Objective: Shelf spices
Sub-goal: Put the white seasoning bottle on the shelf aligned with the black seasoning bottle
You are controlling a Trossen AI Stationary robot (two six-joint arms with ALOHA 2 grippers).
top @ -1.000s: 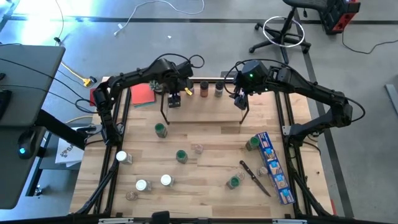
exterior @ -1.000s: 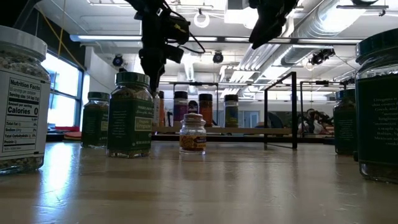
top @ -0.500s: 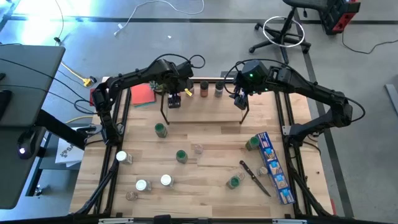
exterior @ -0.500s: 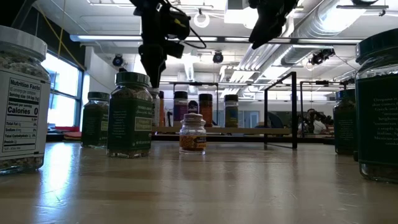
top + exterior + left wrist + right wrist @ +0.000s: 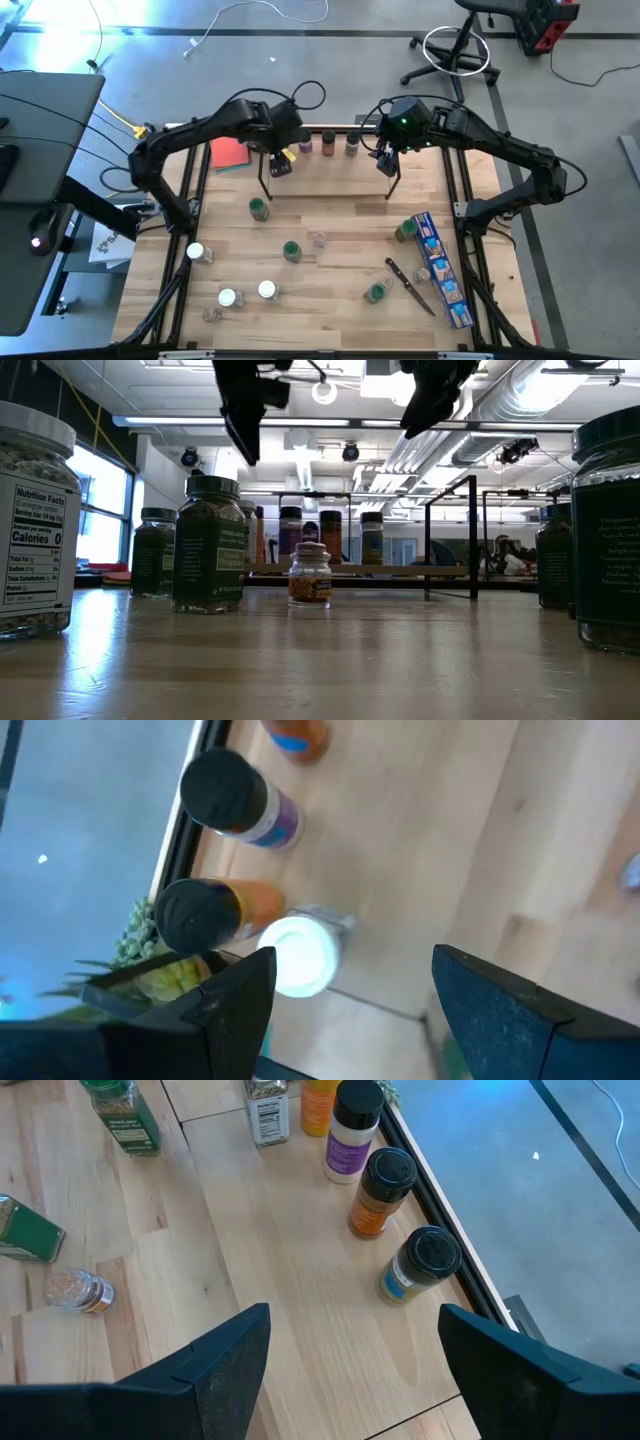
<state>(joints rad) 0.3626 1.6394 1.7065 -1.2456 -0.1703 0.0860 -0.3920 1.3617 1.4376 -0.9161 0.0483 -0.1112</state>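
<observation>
Both grippers hovered with fingers spread and empty above the shelf (image 5: 330, 170) at the table's far side, left gripper (image 5: 281, 160) left, right gripper (image 5: 385, 160) right.

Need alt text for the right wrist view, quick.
The open right gripper hovers empty above the shelf, where three black-capped jars stand in a row by its back rail. A small clear jar lies on the table beyond.

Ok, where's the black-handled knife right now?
High view: the knife lies on the table's near right part, between a green-capped jar and the long blue box.
</observation>
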